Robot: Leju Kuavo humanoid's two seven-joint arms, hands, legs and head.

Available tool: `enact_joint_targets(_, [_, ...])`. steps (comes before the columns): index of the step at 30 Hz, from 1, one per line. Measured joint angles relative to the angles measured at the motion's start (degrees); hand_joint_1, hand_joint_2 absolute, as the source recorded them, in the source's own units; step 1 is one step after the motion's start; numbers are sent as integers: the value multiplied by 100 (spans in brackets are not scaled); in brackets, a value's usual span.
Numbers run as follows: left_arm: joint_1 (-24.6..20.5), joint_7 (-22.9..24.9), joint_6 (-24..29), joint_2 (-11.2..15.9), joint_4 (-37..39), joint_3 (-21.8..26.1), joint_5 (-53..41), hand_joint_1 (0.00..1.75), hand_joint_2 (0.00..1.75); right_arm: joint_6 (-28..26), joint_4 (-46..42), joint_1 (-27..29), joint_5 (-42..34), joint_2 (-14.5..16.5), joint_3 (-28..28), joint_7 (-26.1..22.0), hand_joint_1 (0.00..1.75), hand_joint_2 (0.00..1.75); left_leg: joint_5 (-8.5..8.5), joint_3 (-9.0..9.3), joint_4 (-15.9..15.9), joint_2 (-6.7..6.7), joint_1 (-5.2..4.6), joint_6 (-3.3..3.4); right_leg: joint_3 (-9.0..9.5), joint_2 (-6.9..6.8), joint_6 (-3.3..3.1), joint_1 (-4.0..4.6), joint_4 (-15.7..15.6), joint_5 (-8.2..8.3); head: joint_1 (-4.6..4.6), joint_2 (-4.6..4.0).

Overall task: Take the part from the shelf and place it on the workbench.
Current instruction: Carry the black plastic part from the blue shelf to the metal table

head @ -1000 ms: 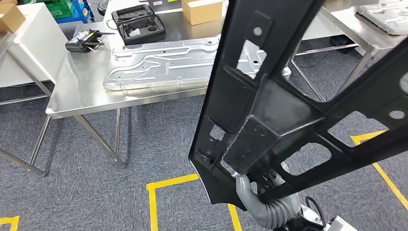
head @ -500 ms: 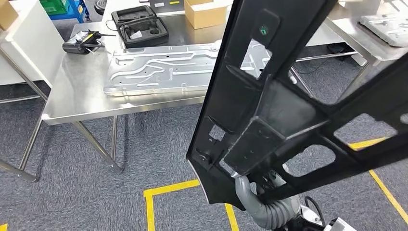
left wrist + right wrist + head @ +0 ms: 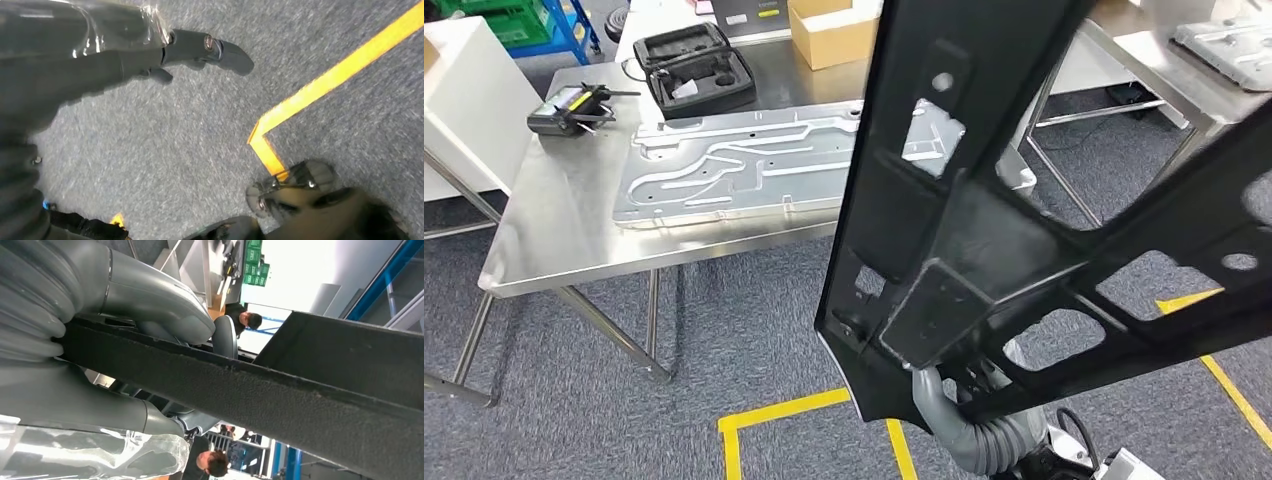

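Observation:
A large black plastic frame part (image 3: pixel 984 230) stands tilted close in front of me in the head view and hides much of the scene. My right hand (image 3: pixel 949 410) grips its lower edge from below; in the right wrist view the thumb (image 3: pixel 150 300) and fingers clamp the part's black rim (image 3: pixel 300 405). The steel workbench (image 3: pixel 554 240) lies ahead on the left, beyond the part. My left hand (image 3: pixel 200 47) hangs over the grey carpet with its fingers apart and nothing in it.
On the workbench lie a silver stamped metal plate (image 3: pixel 744 170), a black case (image 3: pixel 694 65), a cardboard box (image 3: pixel 829 30) and a handheld controller (image 3: pixel 564 108). A second steel table (image 3: pixel 1164 75) stands at the right. Yellow floor tape (image 3: pixel 774 412) marks the carpet. People (image 3: pixel 247 320) stand in the background.
The camera has moved: the workbench now sits further left and lower in the picture, a little nearer. The black part stays in my right hand, barely shifted.

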Motion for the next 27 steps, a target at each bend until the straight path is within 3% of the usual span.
enact_joint_targets(2, [13,-8,5,1,0,0,2,0,175,4,0,3,-1,1,-1,0,175,175,-284,-483,613,0,12,-35,90,19,-10,4,0,-87,-1,0])
enact_joint_targets(3, [21,-12,7,1,0,0,2,0,175,4,0,4,-1,2,-1,0,175,175,-336,-614,676,0,13,-42,151,32,-8,4,0,-135,-2,0])
enact_joint_targets(4, [26,-16,7,1,0,0,1,0,175,5,0,5,-1,2,-1,0,175,175,-250,-639,524,0,12,-40,224,44,-2,5,0,-187,-3,0])
enact_joint_targets(7, [31,-22,8,3,1,0,1,0,175,5,2,5,-2,2,0,1,175,175,554,-360,-602,-2,-13,39,445,71,47,14,-7,-349,-2,0])
enact_joint_targets(8, [33,-24,8,4,1,0,2,0,175,6,2,1,-2,3,1,2,175,175,723,-293,-838,-7,-35,76,486,79,79,19,-13,-394,-1,0])
enact_joint_targets(9, [37,-26,6,6,2,0,2,0,175,7,3,-1,-2,3,1,2,175,175,795,-276,-940,-14,-55,117,512,88,113,19,-6,-410,0,0])
enact_joint_targets(12, [36,-32,-3,0,1,0,2,0,175,8,2,-3,-2,5,-1,1,175,175,787,-159,-1010,-32,-43,247,521,85,209,15,119,-411,2,0])
enact_joint_targets(14, [23,-31,-6,-5,0,0,2,0,175,9,2,-12,-1,7,-3,-1,175,175,770,-17,-1058,-37,-13,307,348,62,247,12,502,-508,13,0])
enact_joint_targets(16, [19,-10,-13,-5,0,0,3,0,175,10,2,-16,0,9,-3,-1,175,175,710,54,-1067,-37,-12,334,-107,49,277,2,1223,-775,21,0])
enact_joint_targets(18, [26,21,-24,-5,0,0,3,0,175,10,2,-9,-1,10,-3,1,175,175,625,134,-1067,-37,-15,337,-528,47,296,0,1684,-1031,21,0])
enact_joint_targets(19, [30,31,-27,-5,0,0,2,0,175,10,2,-7,-1,10,-3,2,175,175,577,191,-1067,-37,-16,334,-596,46,293,1,1624,-1007,22,0])
enact_joint_targets(20, [33,34,-28,-6,0,0,2,0,175,10,2,-7,-1,10,-3,3,175,175,523,262,-1067,-38,-17,329,-564,44,283,3,1368,-840,22,0])
enact_joint_targets(22, [32,31,-27,-9,0,0,1,0,175,10,3,-4,0,10,-3,4,175,175,405,409,-1063,-40,-27,307,-354,32,235,20,573,-241,19,0])
enact_joint_targets(24, [25,19,-23,-14,0,0,2,0,175,11,3,0,3,13,-2,7,175,175,303,491,-1079,-42,-43,251,-207,16,192,53,84,112,12,0])
enact_joint_targets(27, [16,3,-22,-11,1,0,3,0,175,12,1,10,24,17,-1,7,175,175,254,541,-990,-37,-55,157,-111,29,115,46,-11,114,7,0])
